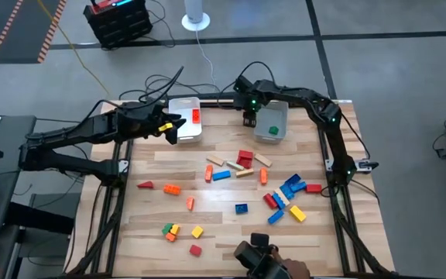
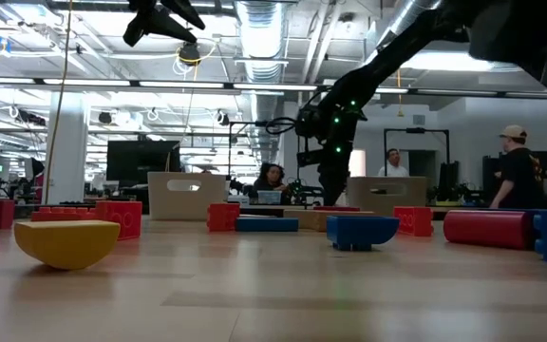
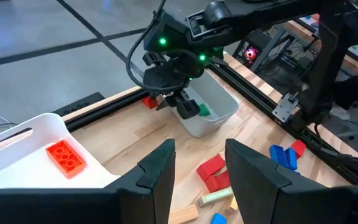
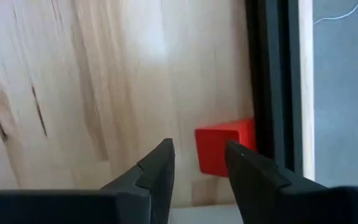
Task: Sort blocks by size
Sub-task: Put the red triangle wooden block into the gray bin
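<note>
Several small blocks (image 1: 242, 160) in red, orange, yellow, blue, green and tan lie scattered on the wooden table (image 1: 207, 209). A red brick (image 3: 66, 155) lies in the left bin (image 1: 184, 118), and a green block (image 3: 202, 111) lies in the right bin (image 1: 273, 124). My left gripper (image 3: 201, 162) is open and empty, raised near the left bin. My right gripper (image 4: 197, 158) is open and empty, pointing down between the two bins near the far edge (image 1: 249, 118). A red block (image 4: 224, 144) lies on the table just below it, against the far rail.
A black frame rail (image 4: 269, 81) runs along the table's far edge, beside the red block. Cables (image 1: 161, 81) lie behind the bins. A camera mount (image 1: 262, 256) sits at the near edge. People (image 2: 518, 176) stand in the room beyond the table.
</note>
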